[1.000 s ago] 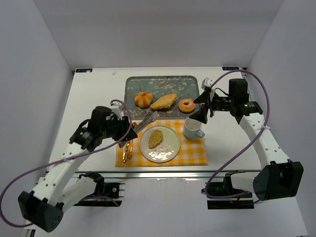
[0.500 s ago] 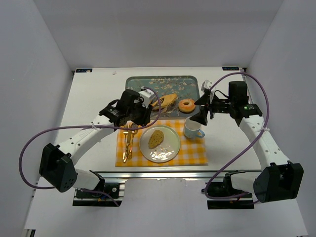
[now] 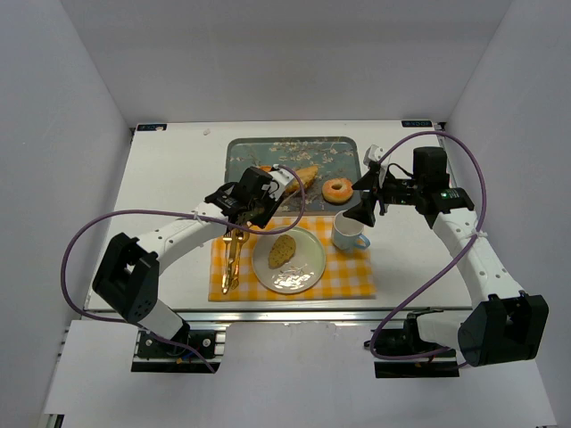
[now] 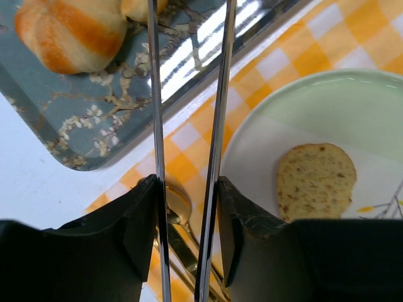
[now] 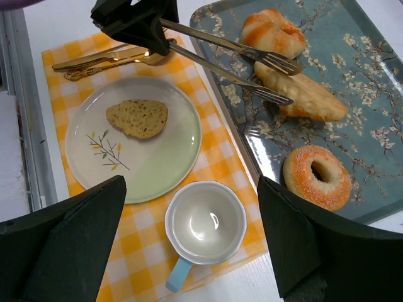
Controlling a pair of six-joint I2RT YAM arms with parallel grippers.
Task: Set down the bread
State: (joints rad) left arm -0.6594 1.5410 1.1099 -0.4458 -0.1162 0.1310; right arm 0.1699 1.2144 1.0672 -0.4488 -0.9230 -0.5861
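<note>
My left gripper [image 4: 187,189] is shut on a pair of metal tongs [image 4: 155,94], whose two arms run between its fingers [image 4: 138,220]. The tongs [image 5: 233,60] reach over the blue flowered tray [image 5: 371,75]. One tip lies at the round striped bun [image 5: 272,33], the other on the long bread [image 5: 302,94]; nothing is pinched between them. A sugared donut [image 5: 317,176] lies on the same tray. One bread slice [image 5: 137,117] rests on the pale green plate [image 5: 170,157]. My right gripper [image 5: 192,242] hangs open above the white cup [image 5: 206,221].
Plate and cup stand on a yellow checked cloth [image 3: 348,276]. Gold cutlery [image 3: 230,259] lies at the cloth's left edge, under my left gripper [image 3: 252,198]. White walls enclose the table on three sides.
The left arm has swung from the table's left side toward the tray, carrying the tongs so their tips now reach the breads. The right arm has stayed still.
</note>
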